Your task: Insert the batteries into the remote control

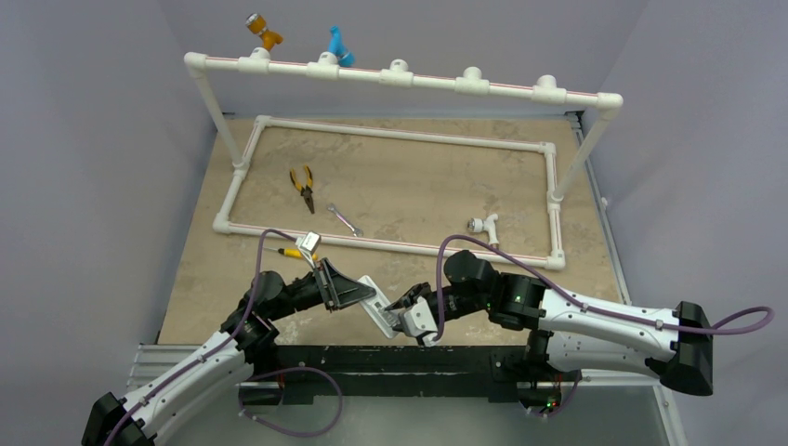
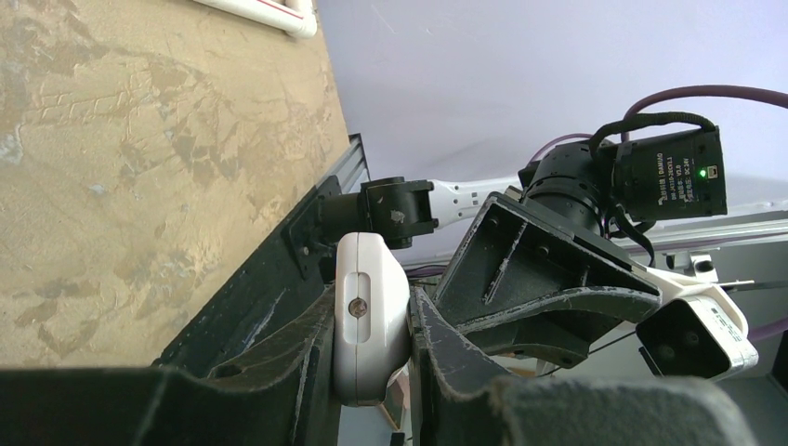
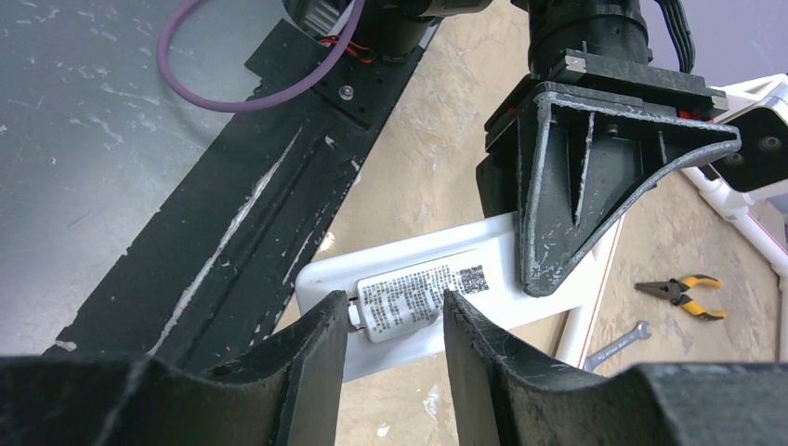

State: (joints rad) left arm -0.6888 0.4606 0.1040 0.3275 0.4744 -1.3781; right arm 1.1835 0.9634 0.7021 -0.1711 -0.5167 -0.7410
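So my left pincer is clamped tight on one end of the remote control, holding it up over the tabletop just behind the black rail at the table's near edge, label side facing my right pincer. That one's about half open and holding nothing, one finger either side of the label. The remote's long axis lines up with that gap. Can't tell if I'm touching. Can't spot the batteries. Wrench and pliers are well apart, so plenty of room.

1 overhead; 2 wrist close-ups (sharing remote control)
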